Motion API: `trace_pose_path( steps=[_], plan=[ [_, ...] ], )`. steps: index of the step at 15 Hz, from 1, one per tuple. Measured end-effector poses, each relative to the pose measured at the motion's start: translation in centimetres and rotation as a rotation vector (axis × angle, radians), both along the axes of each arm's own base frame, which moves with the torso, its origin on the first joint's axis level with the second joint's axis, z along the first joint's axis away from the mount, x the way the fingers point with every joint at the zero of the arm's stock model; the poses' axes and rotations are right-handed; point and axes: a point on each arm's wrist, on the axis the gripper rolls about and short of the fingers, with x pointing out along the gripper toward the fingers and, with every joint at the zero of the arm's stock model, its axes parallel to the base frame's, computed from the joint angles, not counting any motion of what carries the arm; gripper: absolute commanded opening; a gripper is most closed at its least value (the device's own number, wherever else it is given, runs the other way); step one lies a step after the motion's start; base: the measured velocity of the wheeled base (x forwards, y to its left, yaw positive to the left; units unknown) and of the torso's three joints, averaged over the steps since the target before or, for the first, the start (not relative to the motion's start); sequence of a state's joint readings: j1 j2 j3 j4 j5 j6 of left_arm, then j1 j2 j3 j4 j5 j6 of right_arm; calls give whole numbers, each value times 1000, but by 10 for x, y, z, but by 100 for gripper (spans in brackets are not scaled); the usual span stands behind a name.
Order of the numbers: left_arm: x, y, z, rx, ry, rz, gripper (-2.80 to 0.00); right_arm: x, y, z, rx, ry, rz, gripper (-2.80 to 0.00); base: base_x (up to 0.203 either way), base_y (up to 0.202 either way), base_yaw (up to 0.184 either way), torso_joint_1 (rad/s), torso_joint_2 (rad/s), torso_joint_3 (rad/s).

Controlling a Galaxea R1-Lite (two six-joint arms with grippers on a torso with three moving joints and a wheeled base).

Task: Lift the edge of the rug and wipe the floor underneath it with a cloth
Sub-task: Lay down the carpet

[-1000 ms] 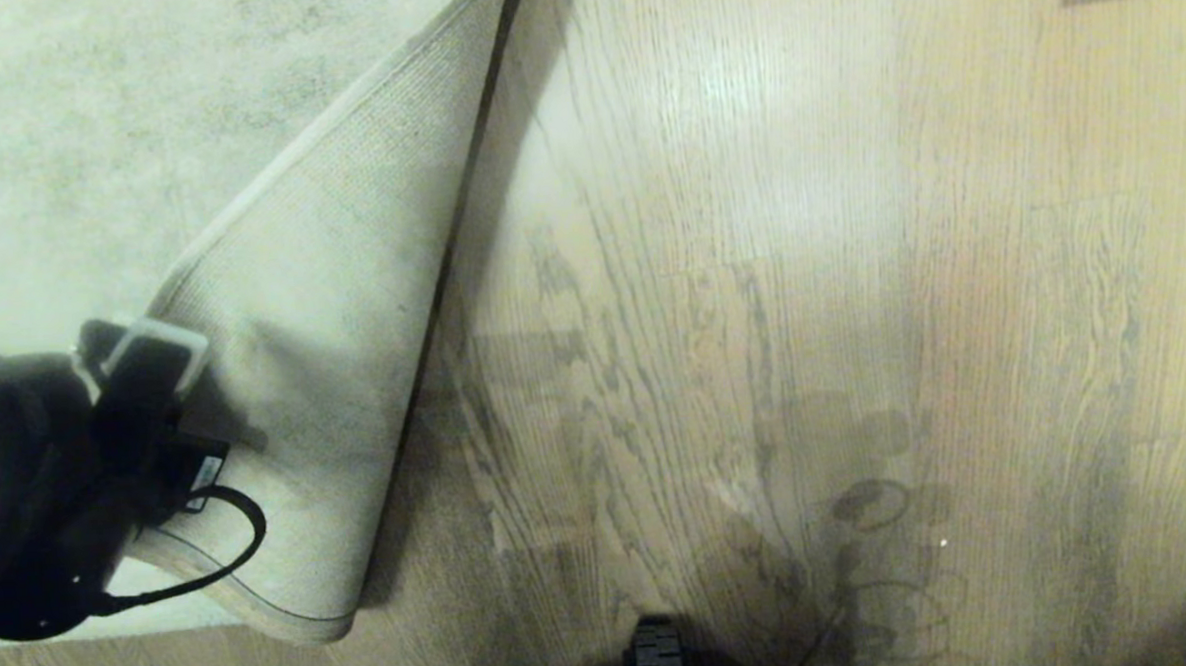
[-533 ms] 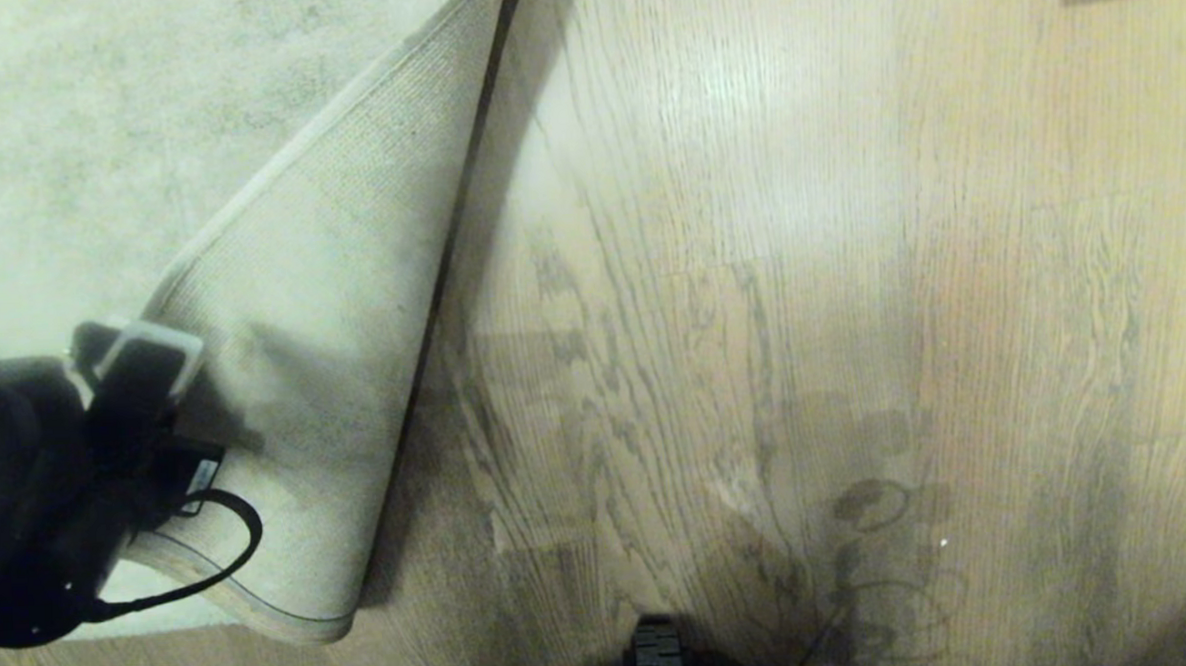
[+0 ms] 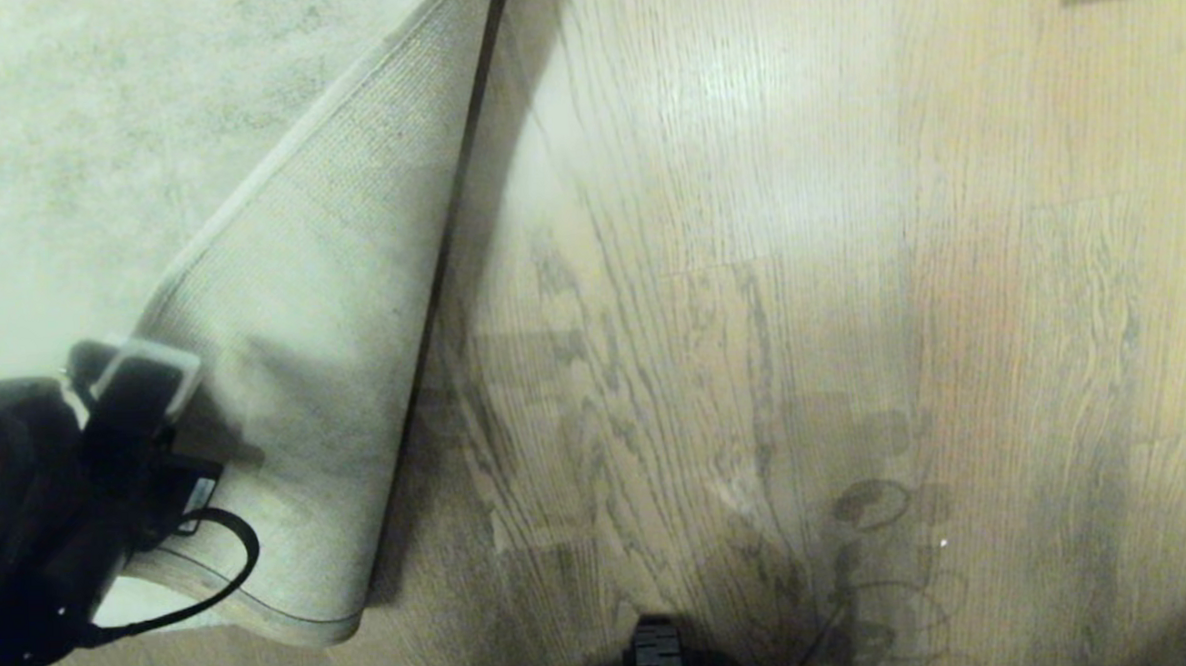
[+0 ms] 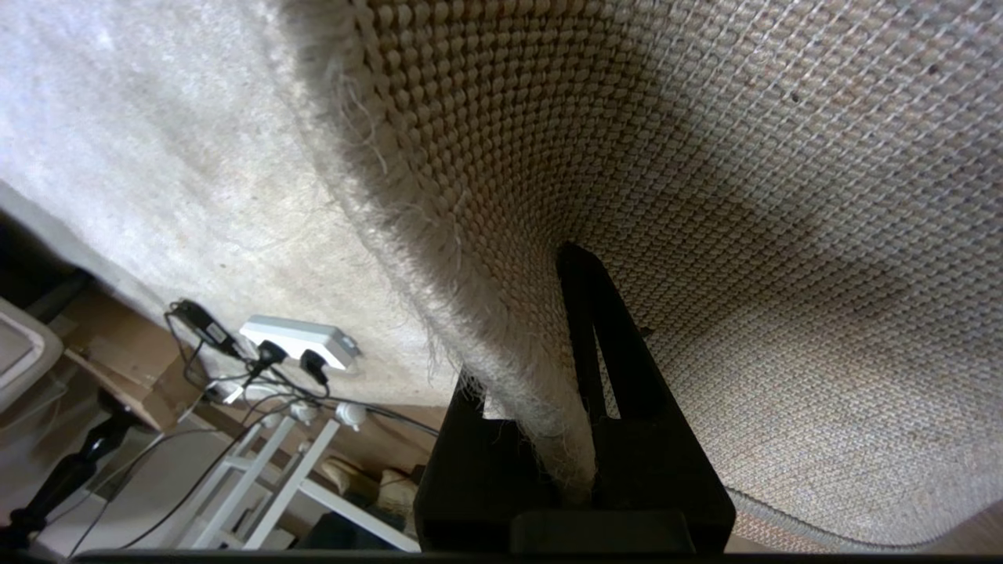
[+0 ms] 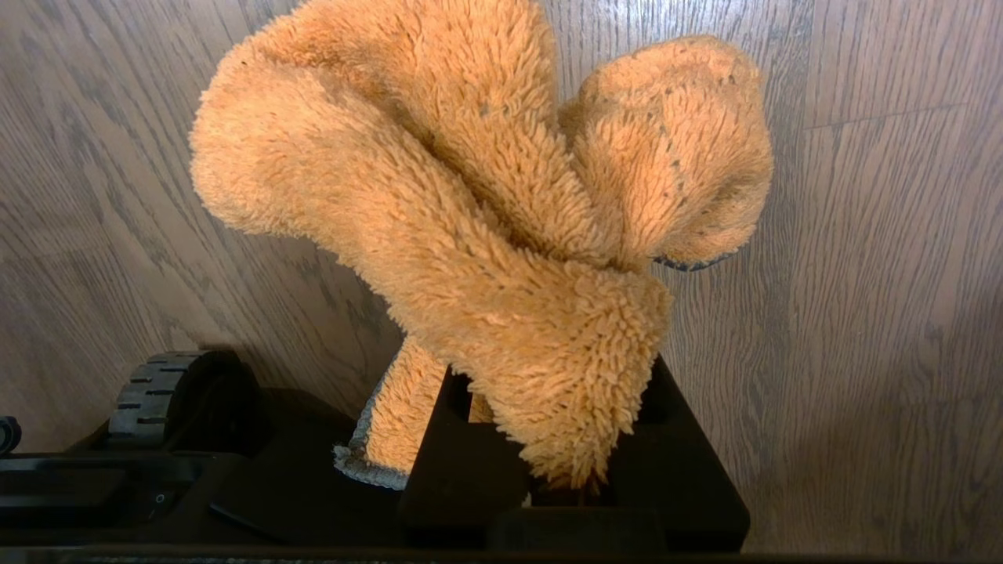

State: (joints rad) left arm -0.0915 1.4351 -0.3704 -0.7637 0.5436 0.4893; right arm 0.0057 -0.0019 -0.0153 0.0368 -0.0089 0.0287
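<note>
Woven backing of the rug edge [image 3: 305,386] shows, pinched by the left tool [image 4: 576,439]; bared floor [image 3: 752,316] lies rightward, nearer the right tool [image 5: 548,470] clamping the cloth [image 5: 470,196].

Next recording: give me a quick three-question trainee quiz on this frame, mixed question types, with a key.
1. True or false: the left gripper is shut on the rug edge, with the woven backing turned up.
2. Which does the right gripper hold? A) a pink towel B) the orange cloth C) a sponge
3. Fill in: in the head view, the bare floor beside the folded-back rug shows no ____ on it yet.

Key: 1 true; 2 B; 3 cloth (only an orange scrap at the frame's lower right corner).
</note>
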Motion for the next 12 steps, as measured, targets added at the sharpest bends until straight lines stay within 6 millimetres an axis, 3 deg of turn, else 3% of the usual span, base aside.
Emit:
trace_pose_path(
  steps=[12],
  plan=[
    [-2,-11,-2,-60,-21,-34,-280,0,0,0,0,1,0,-280,0,0,0,0,0,0]
  ],
)
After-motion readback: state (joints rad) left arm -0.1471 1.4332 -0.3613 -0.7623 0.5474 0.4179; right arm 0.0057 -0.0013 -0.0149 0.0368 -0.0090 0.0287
